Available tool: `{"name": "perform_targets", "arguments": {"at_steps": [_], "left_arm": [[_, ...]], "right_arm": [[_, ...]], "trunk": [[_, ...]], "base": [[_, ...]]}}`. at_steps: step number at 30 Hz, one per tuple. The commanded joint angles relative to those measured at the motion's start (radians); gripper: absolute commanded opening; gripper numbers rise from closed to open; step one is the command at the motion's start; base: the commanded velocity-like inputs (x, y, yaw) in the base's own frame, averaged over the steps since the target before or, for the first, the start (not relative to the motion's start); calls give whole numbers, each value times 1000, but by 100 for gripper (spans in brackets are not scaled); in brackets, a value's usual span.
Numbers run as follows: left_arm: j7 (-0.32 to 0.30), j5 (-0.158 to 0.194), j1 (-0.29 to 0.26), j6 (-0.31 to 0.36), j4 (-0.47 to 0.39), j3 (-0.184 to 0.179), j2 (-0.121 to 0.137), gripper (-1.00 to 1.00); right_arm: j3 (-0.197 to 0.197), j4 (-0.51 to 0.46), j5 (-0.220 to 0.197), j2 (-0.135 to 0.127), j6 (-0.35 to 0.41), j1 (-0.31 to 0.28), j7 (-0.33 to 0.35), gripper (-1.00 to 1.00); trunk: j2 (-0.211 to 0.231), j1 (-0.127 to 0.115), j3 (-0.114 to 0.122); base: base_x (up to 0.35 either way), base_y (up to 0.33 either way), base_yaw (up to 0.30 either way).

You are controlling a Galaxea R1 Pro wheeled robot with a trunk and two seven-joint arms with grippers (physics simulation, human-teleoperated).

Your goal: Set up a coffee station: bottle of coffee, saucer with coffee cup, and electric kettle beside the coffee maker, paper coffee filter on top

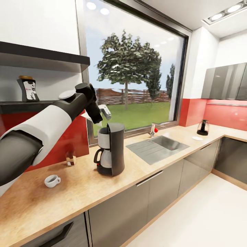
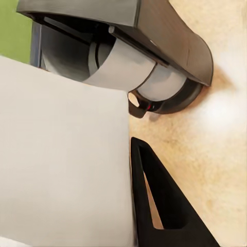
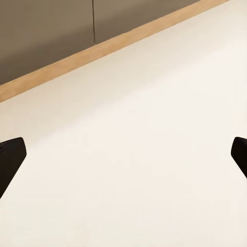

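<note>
White paper fills most of my left wrist view: the paper coffee filter (image 2: 62, 154) is pinched in the left gripper (image 1: 100, 113), with one dark finger (image 2: 164, 206) showing along its edge, and I judge it is held this way so it can be lowered flat onto the machine. From the head view that gripper hangs just above and slightly behind the coffee maker (image 1: 110, 149), which stands upright on the kitchen countertop (image 1: 85, 185) with its carafe facing left. I'd want to come forward over the top before letting go, since the red wall and window frame sit close behind the arm and leave little room that way. The right gripper (image 3: 123, 154) hangs spread wide and empty over pale floor, beside the cabinet plinth. Other pieces wait: the bottle of coffee (image 1: 28, 89) is on the kitchen shelf (image 1: 20, 104), near the left arm's elbow, so I must mind that board when swinging. The coffee cup (image 1: 52, 180) sits alone on the counter left of the machine, with open worktop around it. Far along, past the steel sink (image 1: 157, 145), the electric kettle (image 1: 203, 127) stands by the saucer (image 1: 197, 138), well apart from the machine.
</note>
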Motion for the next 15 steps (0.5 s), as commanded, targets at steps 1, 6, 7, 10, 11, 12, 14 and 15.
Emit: {"name": "perform_targets", "arguments": {"at_steps": [1,6,7,10,11,12,14,15], "left_arm": [[-8,-8,0,4,-1,-2,0,-100],[-13,-6,0,2,-3,-4,-1,-100],[-14,-6,0,2,-3,-5,-1,-100],[-14,-5,0,1,-3,-5,-2,-100],[-14,-5,1,1,-3,-5,-2,-100],[-14,-5,1,-3,-3,-5,-3,-100],[-15,-5,1,-17,-3,-5,-3,-100],[-15,-5,1,-31,-3,-5,-3,-100]], "right_arm": [[-1,1,1,0,-3,0,0,100],[-1,1,1,0,-3,0,0,100],[-1,1,1,0,-3,0,0,100],[-1,1,1,0,-3,0,0,100],[-1,1,1,0,-3,0,0,100],[-1,1,1,0,-3,0,0,100],[-1,1,1,0,-3,0,0,100],[-1,0,1,0,-3,0,0,100]], "trunk": [[-1,0,-1],[-1,0,-1],[-1,0,-1],[-1,0,-1],[-1,0,-1],[-1,0,-1],[-1,0,-1],[-1,0,-1]], "base": [[0,0,0],[0,0,0],[0,0,0],[0,0,0],[0,0,0],[0,0,0],[0,0,0],[0,0,0]]}}
